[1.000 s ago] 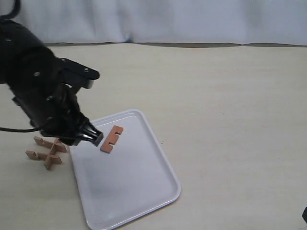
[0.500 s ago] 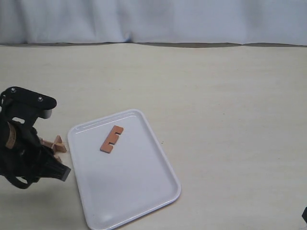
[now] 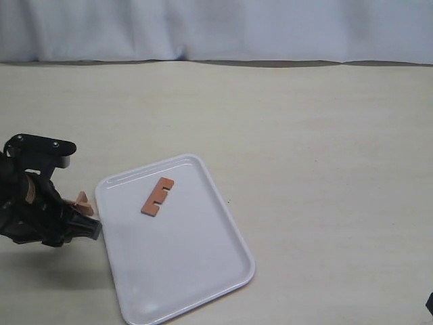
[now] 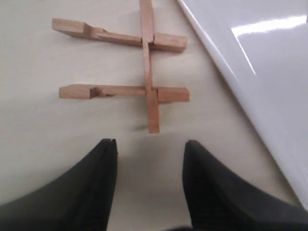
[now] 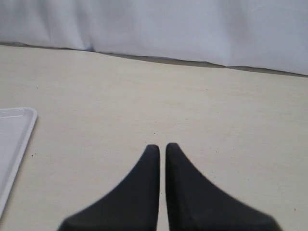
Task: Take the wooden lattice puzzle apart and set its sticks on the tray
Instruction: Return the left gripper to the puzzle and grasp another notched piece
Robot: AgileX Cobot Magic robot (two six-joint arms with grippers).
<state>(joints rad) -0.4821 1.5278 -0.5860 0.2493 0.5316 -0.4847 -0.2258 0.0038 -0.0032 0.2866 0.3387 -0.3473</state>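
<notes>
The wooden lattice puzzle (image 4: 149,91) lies on the table just left of the tray (image 3: 183,257). It shows as three interlocked sticks: two parallel bars crossed by one. In the exterior view my left arm hides most of it, and only a wooden tip (image 3: 82,202) shows. One loose notched stick (image 3: 157,196) lies flat in the tray's far-left part. My left gripper (image 4: 150,147) is open and empty, low over the table, a short way from the end of the crossing stick. My right gripper (image 5: 162,148) is shut on nothing, over bare table.
The tray's raised rim (image 4: 211,53) runs close beside the puzzle's stick ends. A tray corner (image 5: 12,134) shows at the edge of the right wrist view. A white cloth backdrop (image 3: 216,27) closes off the far table edge.
My left arm left the tray's far-left corner, swung down to the left of the tray, and now sits low over the puzzle. The stick on the tray has not moved.
</notes>
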